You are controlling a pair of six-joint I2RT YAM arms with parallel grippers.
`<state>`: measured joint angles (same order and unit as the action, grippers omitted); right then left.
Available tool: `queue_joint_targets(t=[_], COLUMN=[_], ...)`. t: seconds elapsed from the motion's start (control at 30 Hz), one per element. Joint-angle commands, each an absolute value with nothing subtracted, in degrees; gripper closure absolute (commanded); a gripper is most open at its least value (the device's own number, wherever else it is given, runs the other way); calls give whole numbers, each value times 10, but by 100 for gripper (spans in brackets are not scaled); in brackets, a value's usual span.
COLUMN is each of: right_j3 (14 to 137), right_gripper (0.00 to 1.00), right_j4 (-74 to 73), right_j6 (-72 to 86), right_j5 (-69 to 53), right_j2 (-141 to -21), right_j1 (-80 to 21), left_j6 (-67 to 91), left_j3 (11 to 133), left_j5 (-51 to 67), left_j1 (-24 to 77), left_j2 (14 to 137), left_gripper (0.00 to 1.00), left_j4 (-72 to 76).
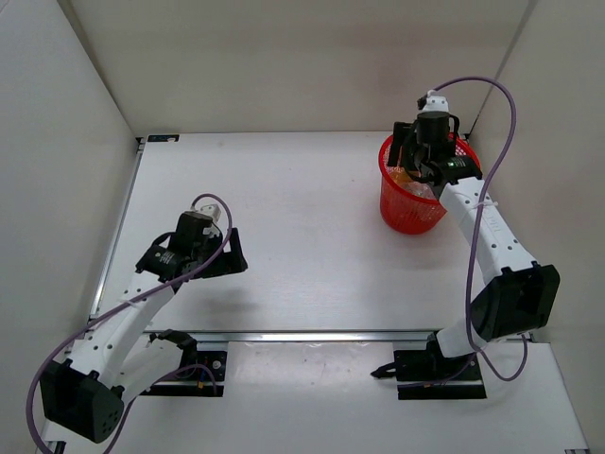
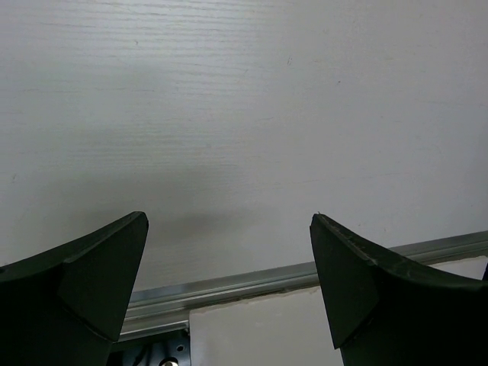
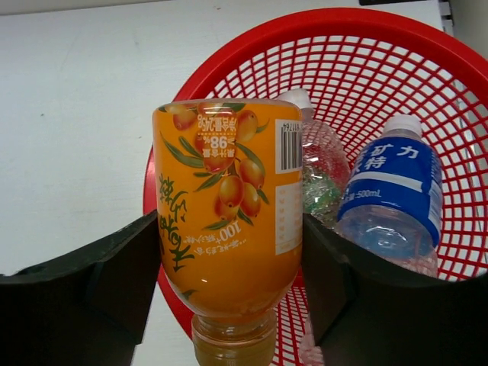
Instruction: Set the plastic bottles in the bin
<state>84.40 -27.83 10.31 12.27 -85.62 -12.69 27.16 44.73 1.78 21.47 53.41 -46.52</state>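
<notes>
My right gripper (image 3: 229, 267) is opening to release an orange bottle (image 3: 229, 213) with a fruit label over the near rim of the red mesh bin (image 3: 396, 61). Inside the bin lie a clear bottle with a blue label (image 3: 396, 191) and a clear bottle with a white cap (image 3: 316, 164). In the top view the bin (image 1: 397, 213) stands at the back right, with my right gripper (image 1: 427, 156) above it. My left gripper (image 1: 219, 257) is open and empty over bare table at the front left; in its wrist view the fingers (image 2: 91, 282) stand wide apart.
White walls close the table on the left, back and right. A metal rail (image 2: 290, 274) runs along the table's front edge below my left gripper. A purple cable (image 1: 506, 113) loops from my right wrist beside the bin.
</notes>
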Motion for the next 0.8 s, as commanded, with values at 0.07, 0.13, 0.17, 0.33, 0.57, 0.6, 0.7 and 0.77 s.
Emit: queue_joint_targets(t=[0.07, 0.13, 0.17, 0.33, 0.57, 0.6, 0.7, 0.77], right_j3=[844, 853, 861, 920, 862, 843, 762, 725], right_gripper=[1, 1, 1, 1, 1, 1, 1, 0], right_j4=[-242, -237, -243, -377, -609, -616, -603, -596], right_j6=[91, 91, 89, 118, 185, 180, 157, 159], right_j5=[142, 149, 173, 257, 245, 210, 171, 216], right_j2=[-820, -804, -798, -755, -666, -660, -602, -570], right_j1=[-120, -125, -133, -123, 93, 118, 181, 164], left_j6=[263, 257, 249, 240, 237, 239, 234, 232], left_j3=[479, 502, 506, 535, 540, 541, 543, 544], left_j5=[1, 2, -10, -21, -2, -3, -15, -25], left_j1=[200, 178, 176, 170, 172, 173, 177, 167], left_j2=[533, 537, 544, 570, 581, 587, 594, 595], left_gripper=[1, 2, 1, 2, 1, 1, 1, 1], left_j4=[-482, -488, -489, -482, -453, -449, -454, -461])
